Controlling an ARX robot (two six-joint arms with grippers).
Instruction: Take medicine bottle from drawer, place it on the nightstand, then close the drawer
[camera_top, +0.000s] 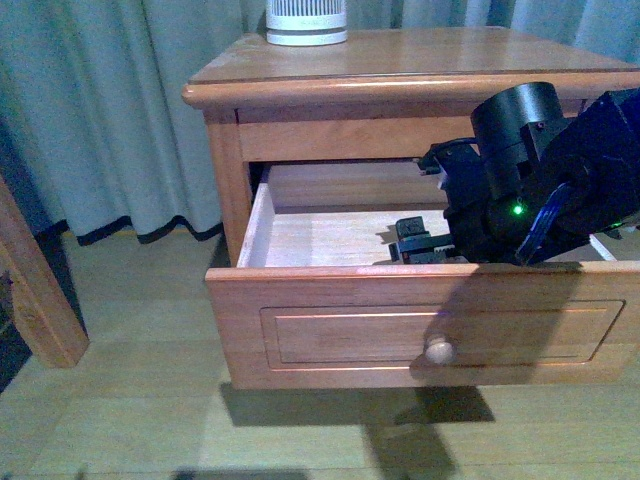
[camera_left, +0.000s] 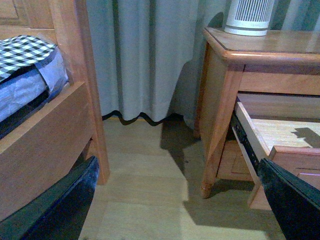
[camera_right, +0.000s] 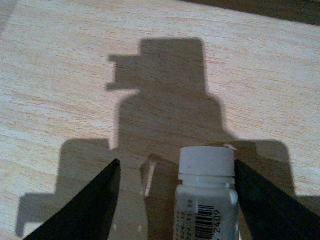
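The nightstand stands ahead with its upper drawer pulled out. My right gripper reaches down into the drawer and is open. In the right wrist view the medicine bottle, white with a white cap and a barcode label, lies on the pale drawer floor between the open fingers of the right gripper. It sits close against one finger, with a gap to the other. The bottle is hidden in the front view. My left gripper is open and empty above the floor, left of the nightstand.
A white ribbed cylinder device stands at the back of the nightstand top. Grey curtains hang behind. A wooden bed frame with checked bedding is at the left. The drawer's round knob faces me.
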